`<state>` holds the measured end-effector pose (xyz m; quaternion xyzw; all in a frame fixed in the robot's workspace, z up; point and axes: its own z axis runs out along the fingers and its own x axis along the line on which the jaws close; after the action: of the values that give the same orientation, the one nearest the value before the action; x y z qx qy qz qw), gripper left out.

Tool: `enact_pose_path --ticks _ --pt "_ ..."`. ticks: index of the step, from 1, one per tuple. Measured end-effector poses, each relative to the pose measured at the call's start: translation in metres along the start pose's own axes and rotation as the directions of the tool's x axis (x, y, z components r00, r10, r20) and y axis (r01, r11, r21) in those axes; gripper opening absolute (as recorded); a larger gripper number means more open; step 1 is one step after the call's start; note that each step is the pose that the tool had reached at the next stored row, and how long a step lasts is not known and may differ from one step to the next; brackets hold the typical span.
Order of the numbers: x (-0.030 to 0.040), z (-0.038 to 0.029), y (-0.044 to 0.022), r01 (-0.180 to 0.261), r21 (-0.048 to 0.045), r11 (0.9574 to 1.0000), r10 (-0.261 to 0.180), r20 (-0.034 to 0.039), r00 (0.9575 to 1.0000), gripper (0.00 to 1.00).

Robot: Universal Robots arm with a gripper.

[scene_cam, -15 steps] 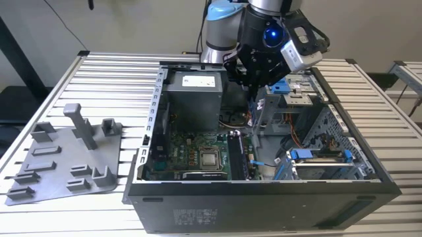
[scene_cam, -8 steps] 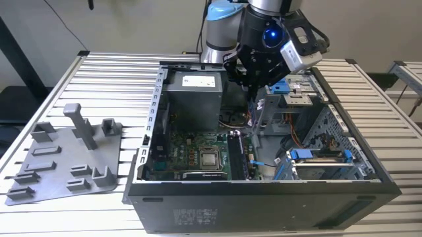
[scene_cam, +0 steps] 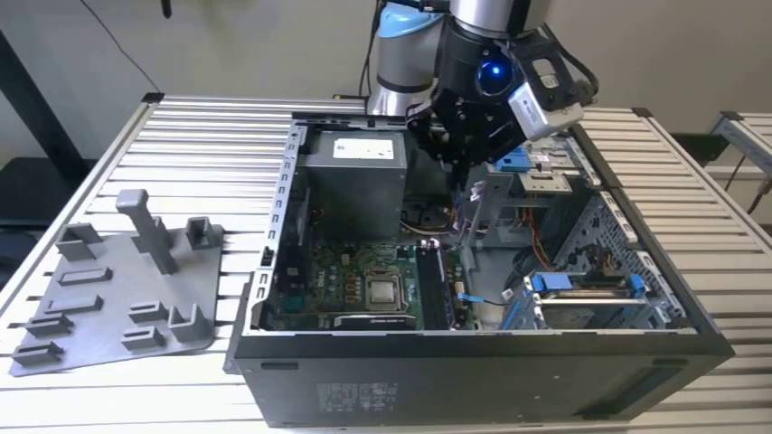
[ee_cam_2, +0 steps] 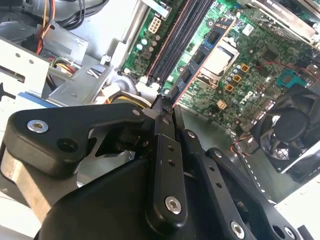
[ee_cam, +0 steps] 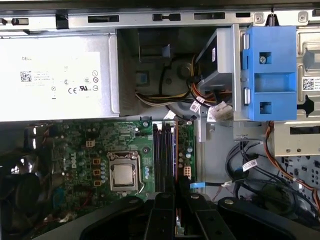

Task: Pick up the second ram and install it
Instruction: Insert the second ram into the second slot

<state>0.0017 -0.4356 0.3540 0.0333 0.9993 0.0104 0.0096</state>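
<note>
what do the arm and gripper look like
The arm is a silver tube with a pale blue joint cap, then a black wrist block with a glowing blue light and a grey camera beside it. The gripper is matte black, built of jointed link bars with silver screw heads.

second ram [ee_cam_2: 172,93], upper end hidden inside clamped pincer [ee_cam_2: 163,106]

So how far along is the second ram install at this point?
Pickup looks done: the gripper is shut on the second ram, a thin dark stick seen edge-on, away from the grey tray. In hand: it hangs inside the open case, above the memory slots. Left: seating it; the stick looks clear of the slots, not yet pressed in.
</note>
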Motion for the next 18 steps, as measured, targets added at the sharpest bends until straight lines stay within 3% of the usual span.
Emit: enact_pose_path --ticks 18 --pt "0.0023 0.0168 -0.0005 -0.019 0.0003 0.9998 0.019 0.0018 0.9998 0.14"
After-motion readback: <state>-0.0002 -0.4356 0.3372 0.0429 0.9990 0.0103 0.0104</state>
